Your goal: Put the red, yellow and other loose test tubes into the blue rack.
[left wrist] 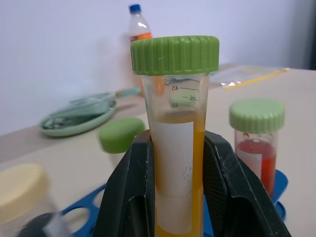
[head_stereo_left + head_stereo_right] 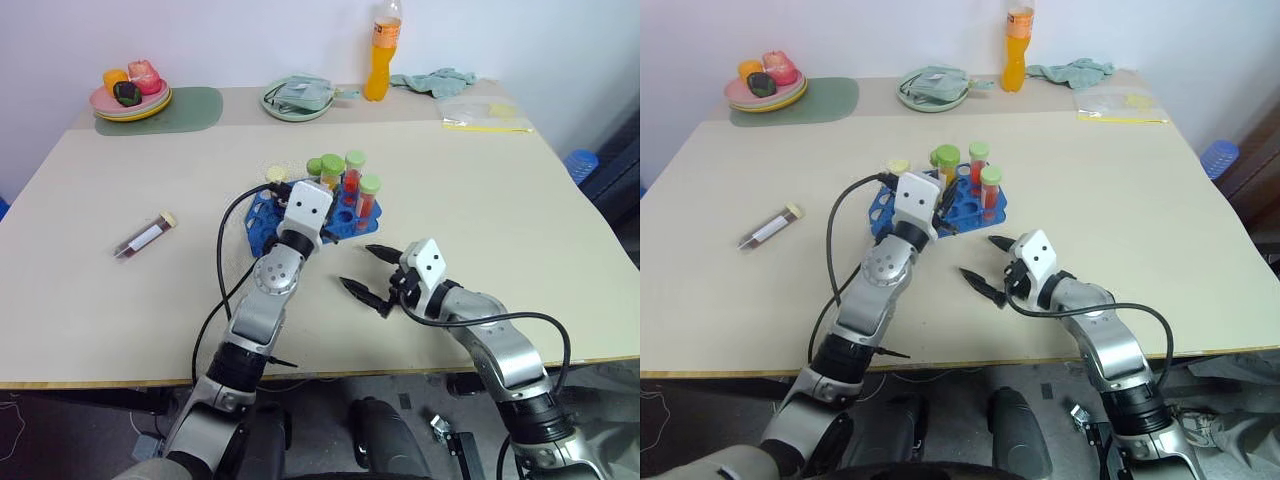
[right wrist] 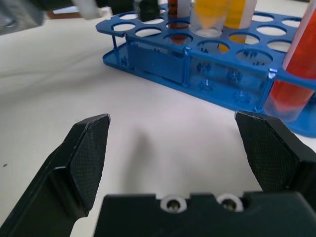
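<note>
The left gripper (image 1: 177, 197) is clamped on the yellow tube (image 1: 177, 148) — green cap up, upright between the black fingers (image 1: 133, 197) — and holds it over the blue rack (image 2: 270, 222), where two red tubes (image 2: 368, 196) and other capped ones already stand. To seat it well, I would centre the tube's flat base over a free hole of the rack, keep the tube vertical, lower until the rack bears it, and only then part the fingers, so it neither jams on the rim nor knocks a neighbour. The right gripper (image 2: 368, 272) waits with its fingers wide apart and empty, just in front of the rack. The dark tube (image 2: 145, 236) with the cream cap lies flat on the table (image 2: 520, 230) well to the rack's left — seemingly the last one loose.
</note>
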